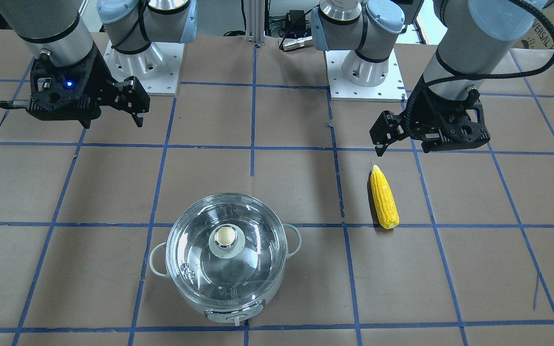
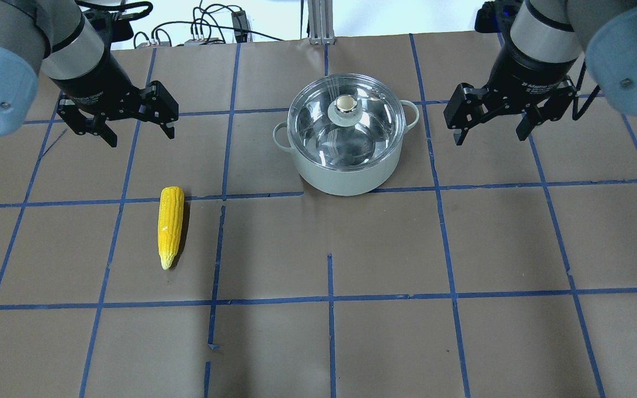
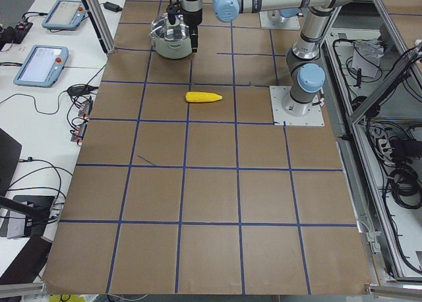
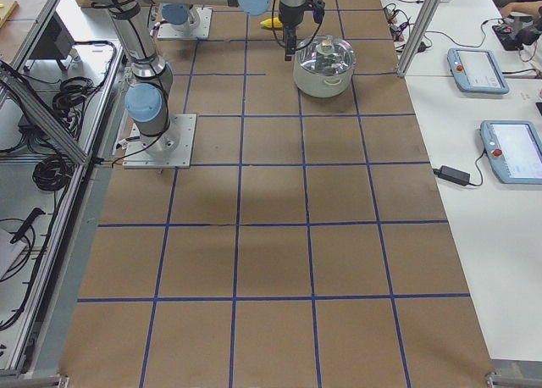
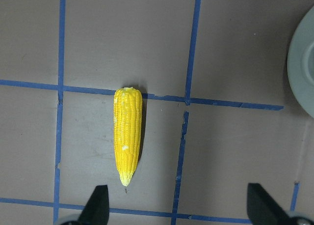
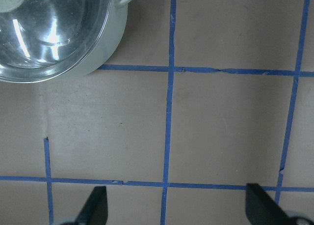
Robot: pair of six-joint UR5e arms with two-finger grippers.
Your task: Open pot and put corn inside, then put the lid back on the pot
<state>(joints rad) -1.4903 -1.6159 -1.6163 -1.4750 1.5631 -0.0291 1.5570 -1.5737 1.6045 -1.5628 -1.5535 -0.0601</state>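
Overhead exterior: lid (image 2: 346, 130) seated on pot (image 2: 346, 178); corn (image 2: 170, 225) lies on table (image 2: 462, 331), well left of pot. Nothing started.
Left wrist-mounted: left gripper (image 5: 177, 190) fingers spread, empty, near corn.
Right wrist-mounted: right gripper (image 6: 175, 189) fingers spread, empty, beside pot.

Yellow corn (image 2: 170, 225), mint-white pot (image 2: 346, 176)

left arm (image 2: 58, 33) and right arm (image 2: 545, 27): silver tubes, pale blue joint caps, black bands. left gripper (image 2: 141, 135) and right gripper (image 2: 490, 138): black, two-finger, skeletal housings. braided black cable (image 1: 552, 38) on left arm. blue light (image 1: 69, 84) on right gripper. white base plates (image 1: 169, 72) with screw holes.
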